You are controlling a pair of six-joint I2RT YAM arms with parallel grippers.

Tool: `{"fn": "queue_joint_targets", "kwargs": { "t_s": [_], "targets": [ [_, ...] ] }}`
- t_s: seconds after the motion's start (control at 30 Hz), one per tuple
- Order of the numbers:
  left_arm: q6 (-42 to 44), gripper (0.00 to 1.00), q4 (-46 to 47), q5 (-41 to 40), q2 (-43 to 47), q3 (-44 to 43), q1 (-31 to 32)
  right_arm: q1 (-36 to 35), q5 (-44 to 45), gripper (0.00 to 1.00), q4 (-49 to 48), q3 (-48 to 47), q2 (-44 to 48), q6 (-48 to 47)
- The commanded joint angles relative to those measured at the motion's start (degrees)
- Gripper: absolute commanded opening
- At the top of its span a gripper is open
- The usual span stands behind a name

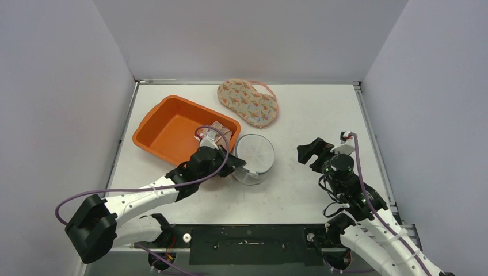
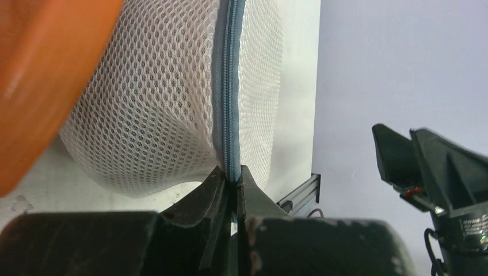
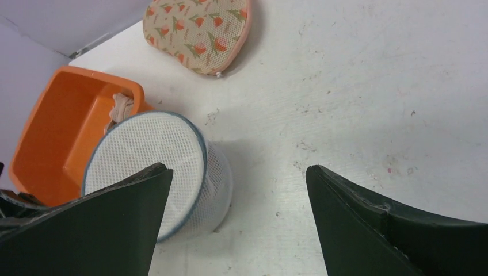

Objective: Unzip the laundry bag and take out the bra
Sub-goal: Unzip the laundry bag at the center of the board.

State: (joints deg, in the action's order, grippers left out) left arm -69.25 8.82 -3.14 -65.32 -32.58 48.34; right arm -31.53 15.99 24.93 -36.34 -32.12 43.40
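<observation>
- Desk: white, walled on three sides.
- Orange bin: far left of centre. A beige cloth is bunched in its near right corner; I can't tell for sure what it is.
- Patterned fabric piece: lies flat at far centre.
- Laundry bag: small white mesh drum at desk centre, just right of the bin. The bra can't be made out through the mesh and is presumably the beige cloth in the bin.
- Zip: grey-blue, runs across the mesh and looks closed along the visible stretch.
- Left fingers: pressed together, pinching the zip line at the bag's left side. The slider is not visible, possibly within the pinch.
- Right fingers: spread wide and empty, to the right of the bag and apart from it.
- Handling (judgement): the bag looks light and soft. It will likely slide or crumple under a one-sided pull, so it needs a second hold on the mesh beside the zip. Open mesh may snag.
</observation>
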Motion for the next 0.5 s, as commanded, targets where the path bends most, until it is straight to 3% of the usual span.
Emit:
{"fn": "queue_joint_targets", "kwargs": {
  "t_s": [0.0,0.2,0.33,0.47],
  "targets": [
    [0.46,0.0,0.44,-0.37,1.77,-1.59,-1.58,-0.24,-9.11,0.9,-4.5,2.72,4.13,-8.5],
    [-6.31,0.0,5.12,2.76,-0.58,-0.9,-1.52,-0.56,-21.76,0.9,-11.89,10.45,9.94,-9.2],
    [-10.8,0.0,5.82,2.5,-1.59,-1.25,-1.02,-1.92,-27.26,0.98,-14.65,14.63,11.04,-8.34],
    [-12.11,0.0,3.43,0.98,-1.84,-3.07,-0.18,-7.2,-25.88,0.85,-18.02,17.89,10.7,-6.11]
  ]
}}
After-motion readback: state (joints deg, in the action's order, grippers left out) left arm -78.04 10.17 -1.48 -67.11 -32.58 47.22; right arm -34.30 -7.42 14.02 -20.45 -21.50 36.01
